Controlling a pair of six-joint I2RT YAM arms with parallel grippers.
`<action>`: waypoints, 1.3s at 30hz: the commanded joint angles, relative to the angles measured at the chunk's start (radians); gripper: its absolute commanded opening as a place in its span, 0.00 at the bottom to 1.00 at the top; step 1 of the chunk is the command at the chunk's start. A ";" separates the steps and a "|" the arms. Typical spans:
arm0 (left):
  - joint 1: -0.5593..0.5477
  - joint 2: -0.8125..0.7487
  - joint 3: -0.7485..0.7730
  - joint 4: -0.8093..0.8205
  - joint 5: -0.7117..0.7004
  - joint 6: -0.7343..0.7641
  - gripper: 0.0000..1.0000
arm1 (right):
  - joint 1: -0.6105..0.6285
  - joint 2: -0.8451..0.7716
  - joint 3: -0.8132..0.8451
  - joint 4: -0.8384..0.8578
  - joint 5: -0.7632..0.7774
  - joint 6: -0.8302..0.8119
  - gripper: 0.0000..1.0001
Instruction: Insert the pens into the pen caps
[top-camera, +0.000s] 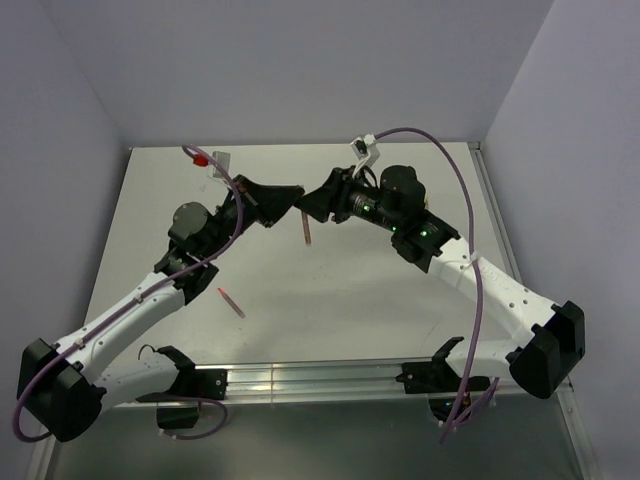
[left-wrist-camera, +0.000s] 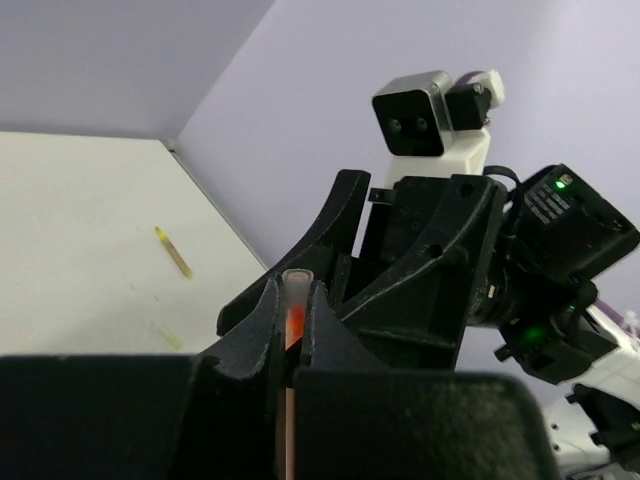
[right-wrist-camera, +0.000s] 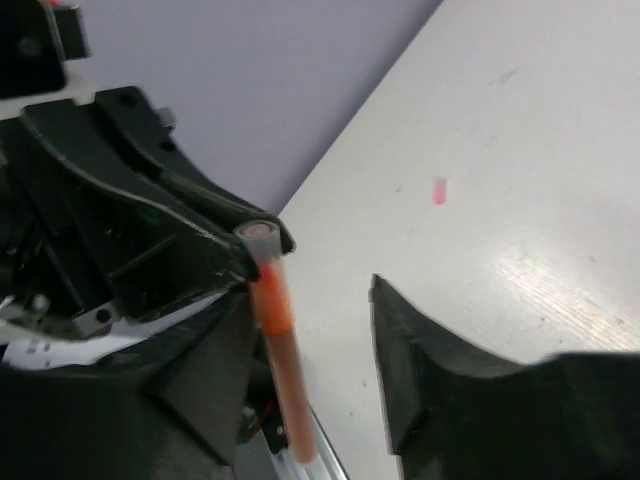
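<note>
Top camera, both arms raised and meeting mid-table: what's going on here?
The left end effector is shut on a capped pen, held up between the two arms. The right end effector is open, with the pen against one finger and a gap to the other. Another red pen lies loose on the table, and a yellowish one lies farther off.

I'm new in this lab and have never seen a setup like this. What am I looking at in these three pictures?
Two robot arms are bolted to a white table, each ending in a two-finger gripper. One picture looks down from above; the other two come from cameras on the wrists. The left gripper and right gripper meet in mid-air. The left is shut on an orange-pink pen, held upright; the right's fingers stand open beside it. A red pen lies on the table, a yellowish stick farther off.
</note>
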 joint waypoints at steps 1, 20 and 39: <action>-0.014 0.046 0.084 -0.088 0.022 -0.003 0.00 | -0.022 0.017 0.091 0.005 0.187 -0.023 0.63; 0.079 0.461 0.484 -0.605 -0.347 0.118 0.02 | -0.025 -0.127 0.041 -0.187 0.388 -0.084 0.82; 0.091 0.621 0.584 -0.758 -0.478 0.194 0.52 | -0.024 -0.250 -0.013 -0.283 0.462 -0.102 0.82</action>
